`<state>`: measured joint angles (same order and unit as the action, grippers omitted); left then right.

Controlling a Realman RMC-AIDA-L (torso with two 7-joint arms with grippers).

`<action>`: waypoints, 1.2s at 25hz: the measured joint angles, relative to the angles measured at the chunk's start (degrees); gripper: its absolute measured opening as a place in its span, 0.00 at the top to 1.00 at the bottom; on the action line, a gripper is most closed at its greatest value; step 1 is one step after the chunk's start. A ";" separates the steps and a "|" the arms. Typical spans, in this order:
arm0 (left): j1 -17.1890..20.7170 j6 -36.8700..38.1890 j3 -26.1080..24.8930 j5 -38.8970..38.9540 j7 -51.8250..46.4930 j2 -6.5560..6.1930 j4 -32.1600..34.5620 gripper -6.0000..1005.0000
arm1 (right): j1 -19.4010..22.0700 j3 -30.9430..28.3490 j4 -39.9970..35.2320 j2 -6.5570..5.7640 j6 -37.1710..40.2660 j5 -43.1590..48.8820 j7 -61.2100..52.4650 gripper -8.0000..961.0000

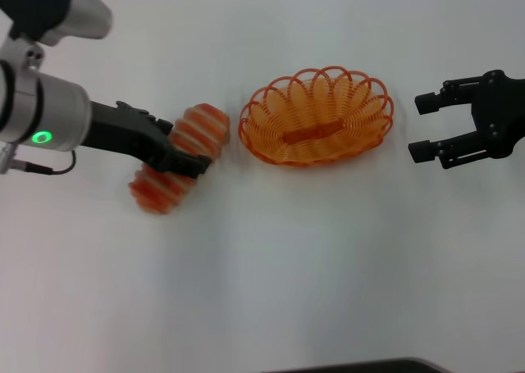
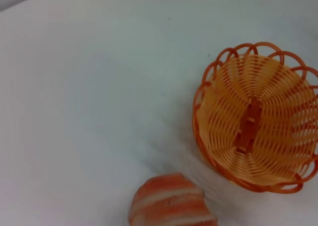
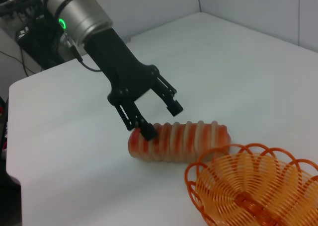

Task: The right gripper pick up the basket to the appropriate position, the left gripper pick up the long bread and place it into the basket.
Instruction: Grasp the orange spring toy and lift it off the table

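Note:
The long bread (image 1: 176,172) lies on the white table just left of the basket (image 1: 256,139), one end close to its rim. My left gripper (image 1: 187,150) is open and down over the bread, its jaws astride it; the right wrist view shows this gripper (image 3: 161,119) with one fingertip (image 3: 149,131) at the loaf's (image 3: 189,139) near side. The basket (image 3: 191,174) stands empty at the table's middle. My right gripper (image 1: 420,127) is open and empty, a little to the right of the basket. The left wrist view shows one bread end (image 2: 171,203) and the basket (image 2: 198,126).
The white table (image 1: 287,266) spreads bare around these things. A dark edge (image 1: 361,365) shows at the front. In the right wrist view the table's edge (image 3: 15,131) runs behind my left arm, with dark equipment and cables (image 3: 25,32) beyond it.

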<state>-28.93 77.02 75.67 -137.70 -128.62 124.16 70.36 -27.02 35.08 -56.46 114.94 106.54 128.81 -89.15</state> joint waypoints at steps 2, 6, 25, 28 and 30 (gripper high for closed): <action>-0.82 -2.52 2.68 -0.49 -1.07 -0.04 -1.44 0.14 | 0.01 -0.09 -0.03 0.03 -0.06 0.02 0.02 0.10; -2.28 -6.30 5.65 -3.30 -2.94 -0.03 -4.22 0.14 | 0.03 -0.16 -0.04 0.05 -0.09 0.03 0.08 0.10; -1.72 -7.76 7.17 -4.85 -2.05 -0.23 -4.09 0.51 | -0.08 -1.96 -0.05 0.43 -1.23 -0.32 0.24 0.10; -1.09 -6.85 5.62 -4.89 -1.61 -0.27 -1.43 0.53 | 0.01 -3.54 -0.05 0.39 -1.39 -0.32 0.40 0.10; -0.60 -5.59 3.43 -4.74 -0.74 -0.26 1.04 0.55 | 0.29 -5.35 -0.05 0.25 -1.62 -0.33 0.53 0.10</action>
<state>-29.53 71.43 79.10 -142.44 -129.35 123.91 71.40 -26.74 29.73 -56.52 115.20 104.92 128.48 -88.61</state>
